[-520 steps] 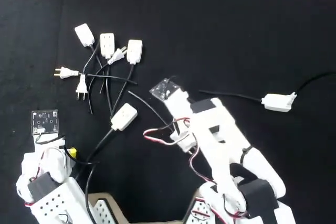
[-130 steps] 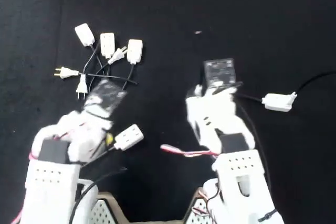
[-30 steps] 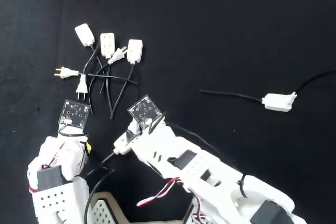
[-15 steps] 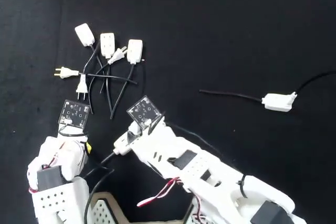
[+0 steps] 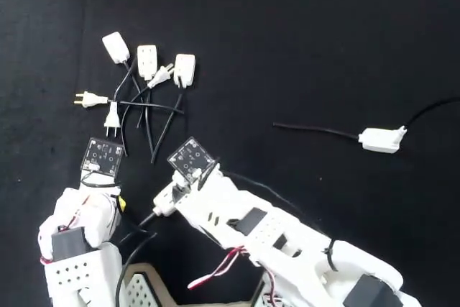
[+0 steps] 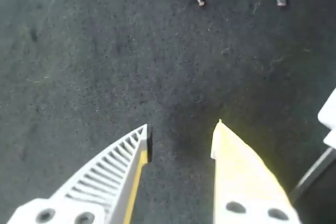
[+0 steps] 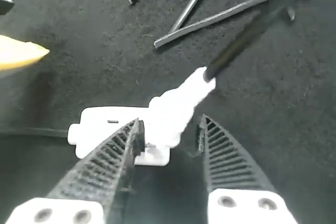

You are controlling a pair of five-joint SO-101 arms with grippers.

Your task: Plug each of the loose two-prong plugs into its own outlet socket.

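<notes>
Right wrist view showed the right gripper (image 7: 168,129), fingers apart, straddling a white plug (image 7: 176,103) whose tip touched the outlet socket (image 7: 100,127) on the black table (image 7: 79,35); whether it was seated I could not tell; the left gripper (image 6: 181,132) hung spread over the table nearby.

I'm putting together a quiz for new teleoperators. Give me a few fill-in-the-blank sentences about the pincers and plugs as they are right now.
1. The left pincer is ___ above the bare cloth.
2. The white plug at the right pincer trails a ___ cord.
3. The cluster at the table's far left holds ___ white outlet sockets.

Missing words: open; black; three.
</notes>
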